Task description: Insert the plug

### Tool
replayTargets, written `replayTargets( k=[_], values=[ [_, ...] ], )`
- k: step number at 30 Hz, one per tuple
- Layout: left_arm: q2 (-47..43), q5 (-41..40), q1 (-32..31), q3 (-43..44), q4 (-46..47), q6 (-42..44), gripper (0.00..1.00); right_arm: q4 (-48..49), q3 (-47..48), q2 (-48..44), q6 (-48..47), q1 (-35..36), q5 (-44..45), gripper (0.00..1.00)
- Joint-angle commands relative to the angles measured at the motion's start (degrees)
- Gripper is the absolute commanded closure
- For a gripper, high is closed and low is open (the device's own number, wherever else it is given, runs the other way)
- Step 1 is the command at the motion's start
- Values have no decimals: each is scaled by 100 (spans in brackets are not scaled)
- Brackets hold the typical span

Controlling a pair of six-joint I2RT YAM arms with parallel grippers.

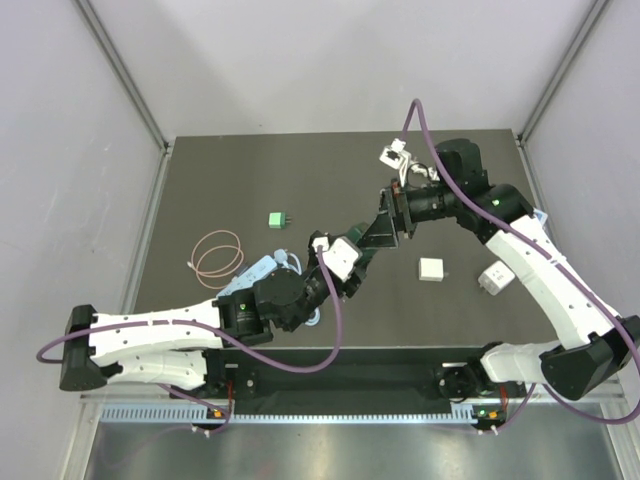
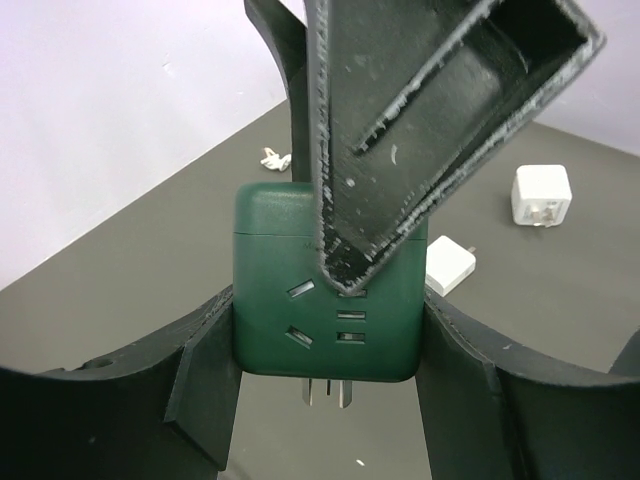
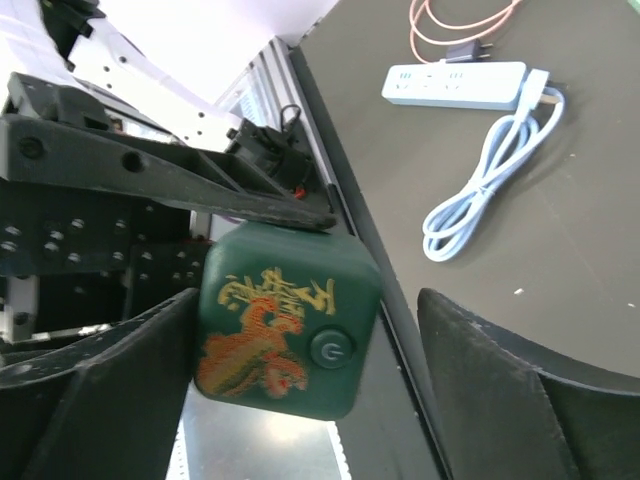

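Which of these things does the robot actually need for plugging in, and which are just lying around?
For the job: dark green cube plug, held in the left gripper; probably the white power strip on the table.

Lying about: pink cable coil; small green block; white square adapter; white charger.

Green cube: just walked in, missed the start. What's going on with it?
The left end effector is clamped on the dark green socket cube, prongs bare. The right end effector is open around the same cube, possibly a handover. The white power strip lies on the table; the cube is not plugged in.
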Motion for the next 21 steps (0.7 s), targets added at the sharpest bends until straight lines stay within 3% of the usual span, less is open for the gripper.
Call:
replayTargets(
  k=[1,8,12,15,17,21],
  values=[
    [-289,105,0,181,258,-241,100,-239,289,-160,-523,-12,167,12],
    [-544,869,79,673,-796,-1311,100,196,888,-335,-973,-205,73,8],
    [-597,2272,508,1007,-1499,-2121,100,935,248,-862,-1070,-214,-253,6],
    [-606,3284,1167,1148,-1684,-2745,100,1068,54,-1117,-1280,-205,-499,4],
    [-589,4453,1843,1219,-1676,-3262,100,1130,-87,-1293,-1877,-205,-630,4],
    [-413,5895,2854,1473,-1641,-3950,100,2253,-1228,-2224,-3139,-197,-797,2]
  ],
)
